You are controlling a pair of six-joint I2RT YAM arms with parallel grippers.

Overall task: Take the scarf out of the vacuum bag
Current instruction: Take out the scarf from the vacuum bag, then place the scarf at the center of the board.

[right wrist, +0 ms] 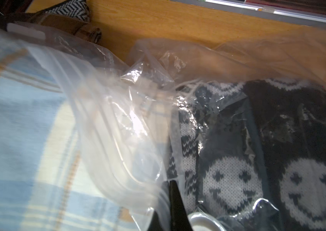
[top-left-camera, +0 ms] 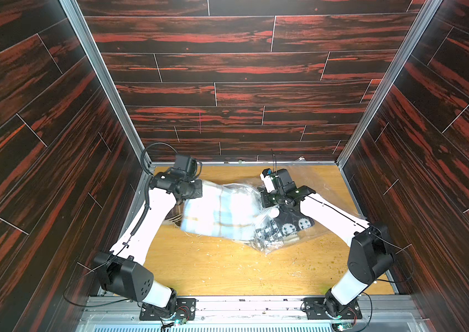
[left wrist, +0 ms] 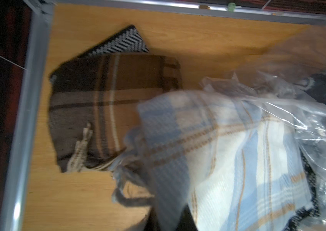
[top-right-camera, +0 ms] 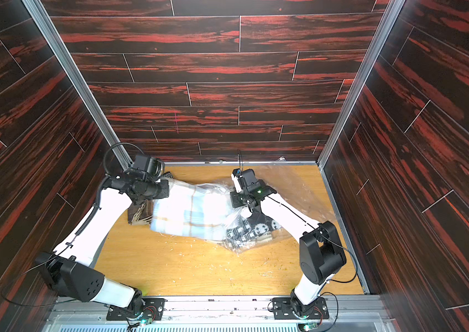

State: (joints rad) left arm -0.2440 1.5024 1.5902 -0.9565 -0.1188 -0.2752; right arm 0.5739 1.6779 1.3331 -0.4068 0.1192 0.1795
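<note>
Wooden tabletop: left gripper looks clamped on the blue scarf, right gripper pinched on the bag; if that plastic slips, the bag drags along.

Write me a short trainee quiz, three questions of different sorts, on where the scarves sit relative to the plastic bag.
1. True or false: the smiley-face knit lies inside the vacuum bag.
2. The blue plaid scarf is: A) fully inside the bag; B) partly out of the bag's mouth; C) flat on the table, clear of the bag.
3. How many scarves lie fully outside the bag?

Key
1. True.
2. B.
3. Two: the brown striped scarf and the herringbone scarf.
</note>
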